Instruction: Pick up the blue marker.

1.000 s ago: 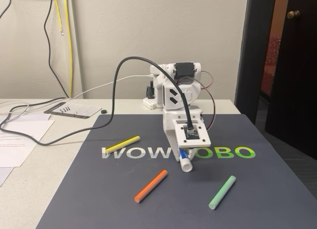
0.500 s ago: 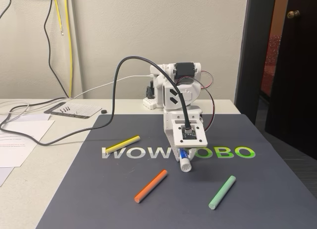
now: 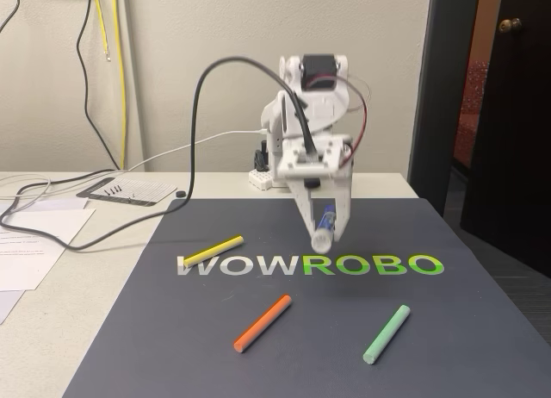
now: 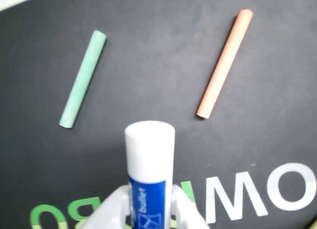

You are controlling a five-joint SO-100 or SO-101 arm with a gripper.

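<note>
A pale table [image 3: 52, 269] carries a dark grey mat [image 3: 430, 234] printed with the word WOWROBO in white and green. Behind it stands a cream wall [image 3: 198, 36] with black and yellow cables hanging down it, and a dark door [image 3: 512, 114] is at the right of the fixed view. Loose papers [image 3: 30, 243] lie on the table left of the mat.

The hand [image 3: 324, 234] hangs above the mat, over the printed letters, closed on the blue marker [image 3: 325, 225], which is lifted clear of the surface. The marker has a thick white barrel with a blue label band; in the wrist view [image 4: 148, 162] its blunt white end pokes out past the white fingers [image 4: 184, 209] that pinch it from both sides.

Below the hand in the fixed view lie an orange stick [image 3: 263, 322] and, to the right, a green stick [image 3: 386, 333], both flat on the mat and well apart. A yellow stick [image 3: 213, 251] lies left of the hand, by the first letter.
</note>
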